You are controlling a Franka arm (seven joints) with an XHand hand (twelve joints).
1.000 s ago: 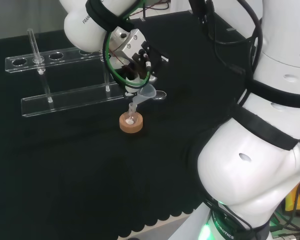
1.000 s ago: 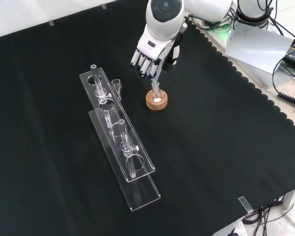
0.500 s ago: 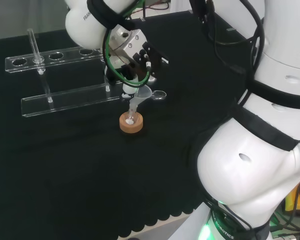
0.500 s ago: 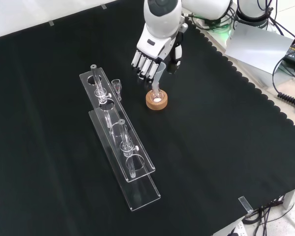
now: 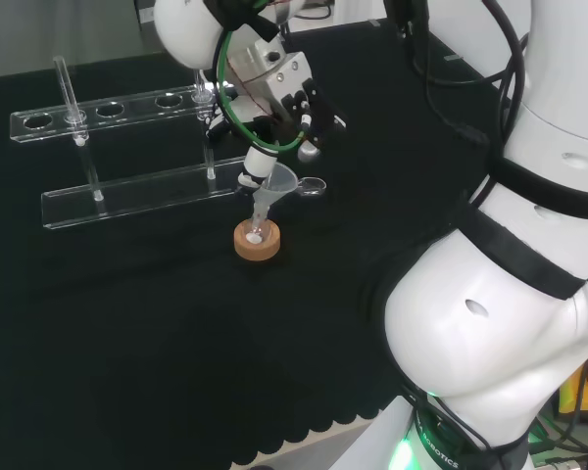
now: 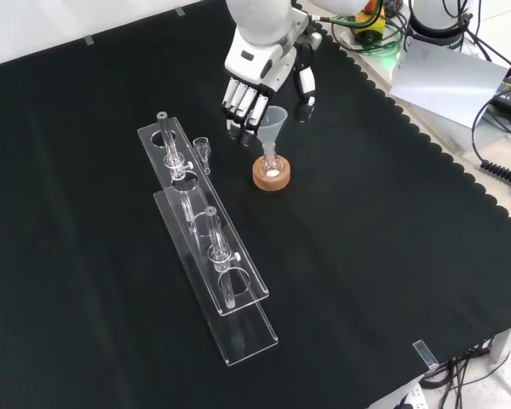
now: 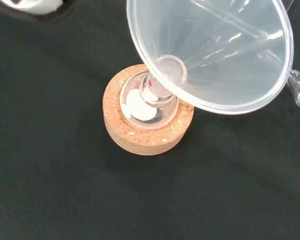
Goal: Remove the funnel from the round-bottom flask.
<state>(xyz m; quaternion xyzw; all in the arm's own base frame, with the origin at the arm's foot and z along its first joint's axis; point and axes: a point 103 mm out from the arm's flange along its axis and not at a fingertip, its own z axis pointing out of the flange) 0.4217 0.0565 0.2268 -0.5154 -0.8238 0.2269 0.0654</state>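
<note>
The funnel point(image 6: 275, 120) is sitting tilted in the round-bottom flask point(image 7: 149, 102) on its cork ring point(image 6: 271, 175), nearer the cloth's far edge in the front view — removal not yet done — while the hand point(image 6: 254, 75) is hovering above, fingers relaxed, holding nothing.

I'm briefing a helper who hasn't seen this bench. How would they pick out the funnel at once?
In the front view, look right of the long clear test-tube rack for the cork ring on the black cloth. A small round-bottom flask sits in it, and the funnel leans from its neck, just below the hand. It is the one wide-mouthed clear cone there.
</note>
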